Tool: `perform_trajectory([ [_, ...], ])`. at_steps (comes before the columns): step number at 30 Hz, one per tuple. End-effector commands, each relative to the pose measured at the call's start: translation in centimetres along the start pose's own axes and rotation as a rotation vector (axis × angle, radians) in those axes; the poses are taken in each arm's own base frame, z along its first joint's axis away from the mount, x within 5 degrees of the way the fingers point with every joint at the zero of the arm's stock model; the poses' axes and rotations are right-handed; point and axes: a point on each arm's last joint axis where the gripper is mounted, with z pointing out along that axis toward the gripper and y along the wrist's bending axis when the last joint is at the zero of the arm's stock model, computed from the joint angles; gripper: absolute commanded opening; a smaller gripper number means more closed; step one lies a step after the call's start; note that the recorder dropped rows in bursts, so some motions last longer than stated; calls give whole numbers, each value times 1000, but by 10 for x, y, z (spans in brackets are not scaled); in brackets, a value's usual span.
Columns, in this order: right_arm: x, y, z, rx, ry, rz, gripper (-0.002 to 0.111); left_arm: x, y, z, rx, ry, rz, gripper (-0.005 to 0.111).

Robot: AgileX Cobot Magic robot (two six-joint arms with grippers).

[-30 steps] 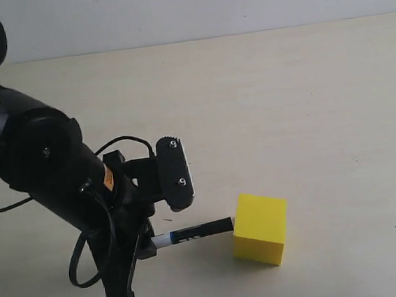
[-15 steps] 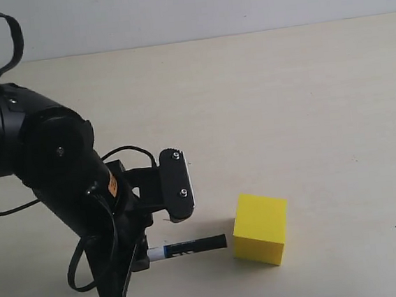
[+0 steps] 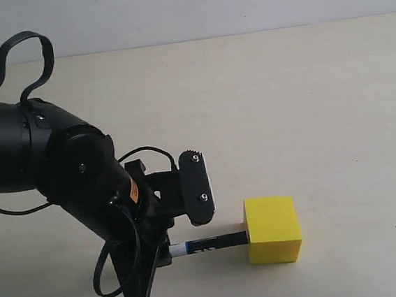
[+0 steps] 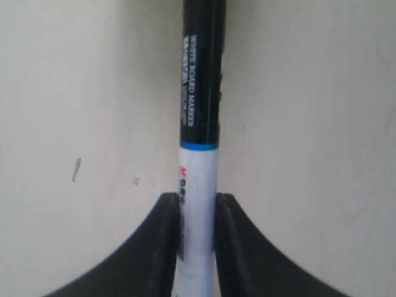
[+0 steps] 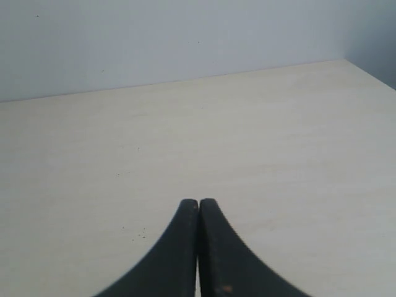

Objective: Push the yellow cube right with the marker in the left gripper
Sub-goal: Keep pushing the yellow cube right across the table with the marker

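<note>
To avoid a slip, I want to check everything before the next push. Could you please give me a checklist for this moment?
1. Marker clamped in the left tool: ok, shut on the white barrel.
2. Black end against the yellow cube: ok, they appear to touch.
3. Marker aimed to the right: ok.
4. Contact centred on the cube's face: cannot tell, that face is hidden.
5. Table right of the cube: ok, nothing shows there.
6. Right tool away from the work: ok, shut, empty, absent from the exterior view.
</note>
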Motion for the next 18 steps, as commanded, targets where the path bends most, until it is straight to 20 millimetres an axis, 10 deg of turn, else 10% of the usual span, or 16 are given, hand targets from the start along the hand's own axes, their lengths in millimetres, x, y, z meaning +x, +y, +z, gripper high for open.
perform_trajectory([
  [1,1,0,0,3,-9,-4,0,1,0,0,-6,30,46,0],
  [18,1,0,0,3,-9,-4,0,5,7,0,-82,78,62,0],
])
